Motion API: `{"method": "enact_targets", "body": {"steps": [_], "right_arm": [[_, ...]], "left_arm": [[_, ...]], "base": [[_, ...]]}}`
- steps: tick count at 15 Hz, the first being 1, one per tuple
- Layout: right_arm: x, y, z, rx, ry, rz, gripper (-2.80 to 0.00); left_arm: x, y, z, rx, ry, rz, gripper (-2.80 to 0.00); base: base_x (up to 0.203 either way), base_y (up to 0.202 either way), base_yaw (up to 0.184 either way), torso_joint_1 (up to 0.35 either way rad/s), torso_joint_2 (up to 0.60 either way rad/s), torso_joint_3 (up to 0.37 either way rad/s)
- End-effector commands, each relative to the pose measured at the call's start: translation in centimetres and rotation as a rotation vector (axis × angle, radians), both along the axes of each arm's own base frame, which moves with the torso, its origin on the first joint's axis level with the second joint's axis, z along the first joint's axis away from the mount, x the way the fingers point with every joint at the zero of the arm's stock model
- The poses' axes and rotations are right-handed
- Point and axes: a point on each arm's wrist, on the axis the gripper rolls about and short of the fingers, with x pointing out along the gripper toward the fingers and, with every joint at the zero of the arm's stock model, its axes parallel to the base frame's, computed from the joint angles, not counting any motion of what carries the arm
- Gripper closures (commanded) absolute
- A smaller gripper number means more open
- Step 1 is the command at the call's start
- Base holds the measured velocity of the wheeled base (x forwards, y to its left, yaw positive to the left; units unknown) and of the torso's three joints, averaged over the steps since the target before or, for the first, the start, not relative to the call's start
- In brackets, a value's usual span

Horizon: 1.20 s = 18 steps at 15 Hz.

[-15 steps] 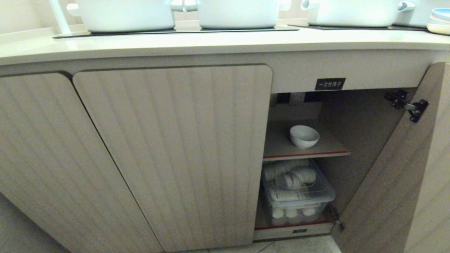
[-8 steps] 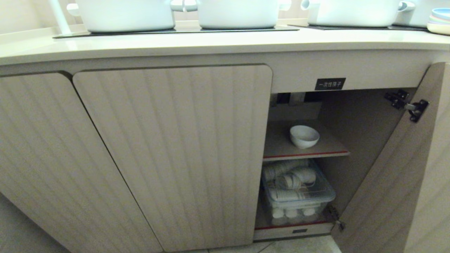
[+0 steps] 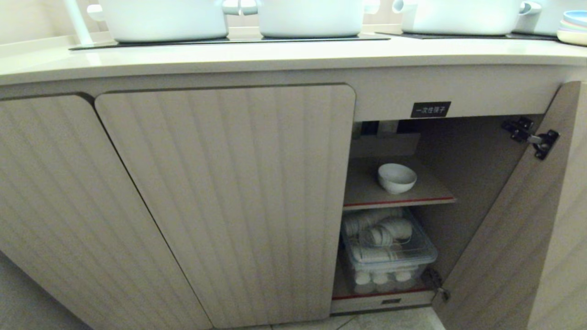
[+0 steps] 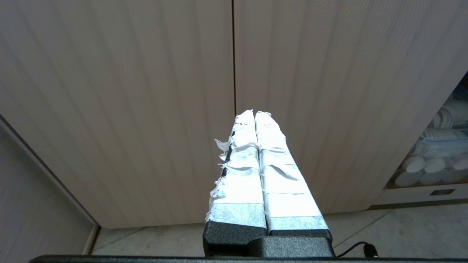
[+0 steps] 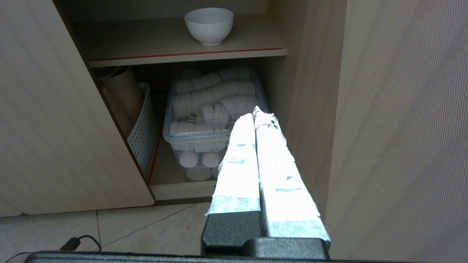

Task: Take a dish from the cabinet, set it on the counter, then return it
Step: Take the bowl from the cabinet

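Cream surface (image 3: 284, 55) runs across the top of the frame, cabinet (image 3: 463, 151) at the right with its door swung wide. The dish (image 3: 397, 178) sits on the red-edged shelf (image 3: 399, 200), right of centre. Left hand (image 4: 255, 114) and right hand (image 5: 258, 111) both pressed closed, gripping nothing.

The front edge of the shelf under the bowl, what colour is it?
Red: a thin red strip runs along the shelf edge under the bowl, clearest in the right wrist view.

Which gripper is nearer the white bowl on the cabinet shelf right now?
Right. The right gripper, shut, faces the open cabinet below the bowl; the left gripper, shut, faces closed doors off to the side.
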Motion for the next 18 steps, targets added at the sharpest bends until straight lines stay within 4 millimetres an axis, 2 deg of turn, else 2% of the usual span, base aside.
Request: {"method": "enact_targets", "body": {"steps": [1, 14, 18], "right_arm": [[0.0, 0.0, 0.0, 0.0, 0.0, 0.0, 0.0], [0.0, 0.0, 0.04, -0.016, 0.001, 0.001, 0.0], [0.48, 0.03, 0.19, -0.065, 0.066, 0.013, 0.0]], "left_arm": [[0.0, 0.0, -0.01, 0.0, 0.0, 0.0, 0.0], [0.0, 0.0, 0.0, 0.0, -0.001, 0.0, 0.0], [0.0, 0.0, -0.01, 0.0, 0.001, 0.0, 0.0]], "base": [[0.0, 0.0, 0.0, 0.0, 0.0, 0.0], [0.0, 0.0, 0.0, 0.0, 0.0, 0.0], [0.0, 0.0, 0.0, 0.0, 0.0, 0.0]]}}
